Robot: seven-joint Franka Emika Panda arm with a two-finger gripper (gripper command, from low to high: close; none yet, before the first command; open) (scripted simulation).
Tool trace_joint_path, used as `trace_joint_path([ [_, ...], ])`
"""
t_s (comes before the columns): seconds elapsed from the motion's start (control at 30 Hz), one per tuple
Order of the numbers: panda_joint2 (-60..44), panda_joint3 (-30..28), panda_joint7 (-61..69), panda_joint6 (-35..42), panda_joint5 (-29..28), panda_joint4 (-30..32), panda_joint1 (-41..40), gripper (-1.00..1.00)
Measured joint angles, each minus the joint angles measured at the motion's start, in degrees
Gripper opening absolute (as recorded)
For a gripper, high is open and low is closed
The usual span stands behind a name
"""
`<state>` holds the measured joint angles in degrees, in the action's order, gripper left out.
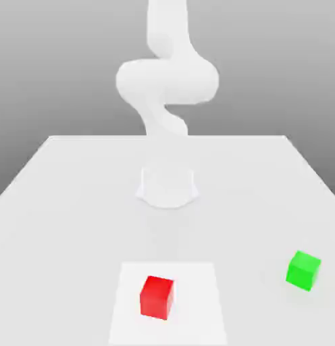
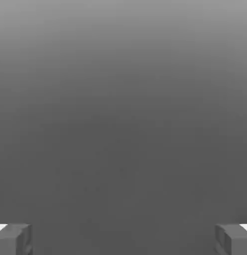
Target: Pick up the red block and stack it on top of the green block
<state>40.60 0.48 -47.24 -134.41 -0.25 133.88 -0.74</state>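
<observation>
Gripper [image 2: 123,239] spread wide, holding nothing; red block [image 1: 157,296] sits on the table [image 1: 75,203], green block [image 1: 303,269] well apart toward the exterior view's right; descend centred over red, probably squaring fingers to its faces.

Exterior view faces the arm [image 1: 167,88] across the table [image 1: 62,203] from slightly above, hand view looks past spread fingertips [image 2: 13,239] at grey background

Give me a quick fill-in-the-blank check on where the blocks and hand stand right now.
1. The red block rests on a ___ square patch of the table.
2. In the exterior view, the green block lies to the red block's ___.
3. In the hand view, the hand has its fingers spread wide and ___ between them.

Missing words: white; right; nothing
</observation>
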Motion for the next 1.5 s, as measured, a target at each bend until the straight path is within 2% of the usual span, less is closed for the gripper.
trace_joint_path([
  [0.7,-44.0,1.7,-10.7,-22.1,-0.5,17.6,-4.1,0.00],
  [0.9,-56.4,1.0,-11.7,-32.1,-1.4,16.8,-3.6,0.00],
  [0.93,-57.6,0.8,-11.9,-33.1,-1.5,16.6,-3.5,-1.00],
  [1.17,-57.5,0.9,-12.0,-33.1,-1.6,16.6,-3.6,-1.00],
  [1.37,-46.8,1.8,-10.8,-23.9,-0.4,18.2,-3.8,-1.00],
  [1.5,-45.2,5.7,-5.9,-21.8,-1.0,17.8,0.5,-1.00],
])
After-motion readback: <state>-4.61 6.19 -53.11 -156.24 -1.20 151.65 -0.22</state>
